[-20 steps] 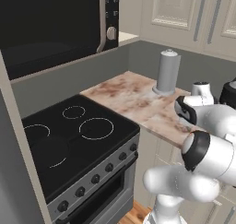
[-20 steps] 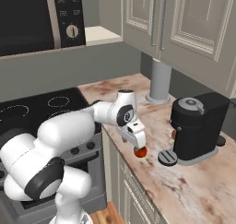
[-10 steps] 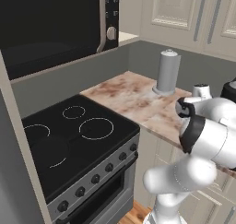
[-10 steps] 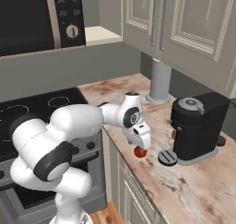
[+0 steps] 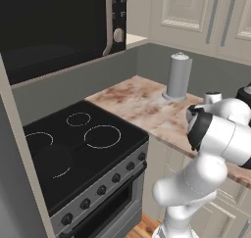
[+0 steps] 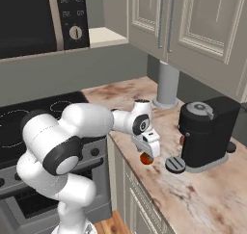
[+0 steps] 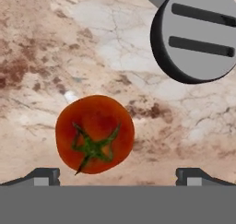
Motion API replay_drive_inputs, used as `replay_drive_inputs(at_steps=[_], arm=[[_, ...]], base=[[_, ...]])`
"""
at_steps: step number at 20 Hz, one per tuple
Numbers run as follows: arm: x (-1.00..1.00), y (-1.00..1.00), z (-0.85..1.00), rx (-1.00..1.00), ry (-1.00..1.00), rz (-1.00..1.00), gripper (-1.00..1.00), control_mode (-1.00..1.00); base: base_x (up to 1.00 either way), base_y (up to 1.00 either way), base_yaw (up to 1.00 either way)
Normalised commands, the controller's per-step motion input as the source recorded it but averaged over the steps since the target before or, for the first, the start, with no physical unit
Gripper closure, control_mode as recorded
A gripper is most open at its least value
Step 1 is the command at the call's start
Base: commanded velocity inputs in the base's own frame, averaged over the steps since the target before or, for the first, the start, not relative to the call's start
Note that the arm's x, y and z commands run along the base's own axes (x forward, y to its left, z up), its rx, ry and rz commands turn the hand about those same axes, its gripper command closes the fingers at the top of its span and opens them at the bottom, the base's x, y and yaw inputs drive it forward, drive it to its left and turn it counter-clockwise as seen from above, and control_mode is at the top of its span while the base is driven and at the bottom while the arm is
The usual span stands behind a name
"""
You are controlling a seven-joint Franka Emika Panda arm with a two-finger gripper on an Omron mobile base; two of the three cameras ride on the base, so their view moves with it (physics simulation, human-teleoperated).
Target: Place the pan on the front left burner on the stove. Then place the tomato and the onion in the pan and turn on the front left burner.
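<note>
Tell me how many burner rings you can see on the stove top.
4 on the stove: back right ring, front right ring, and two rings on the left, partly cut off.

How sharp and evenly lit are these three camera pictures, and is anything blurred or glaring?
Hand view: tomato crisp, soft even light, faint shadow on the counter. Right base view: sharp, no glare, gripper casts little shadow. Left base view: clear, stove glass dark and flat, the rings plain, nothing blurred.
</note>
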Motion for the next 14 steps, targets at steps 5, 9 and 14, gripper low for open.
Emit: replay_drive_inputs(at_steps=[5,9,14], arm=[[0.2,0.0,-0.2,0.0,0.0,-0.03,-1.0,-1.0],[0.12,0.0,-0.25,0.0,0.01,-0.05,-1.0,-1.0],[0.07,0.0,-0.21,0.0,0.01,-0.05,-1.0,-1.0]], base=[[0.0,0.0,0.0],[0.0,0.0,0.0],[0.0,0.0,0.0]])
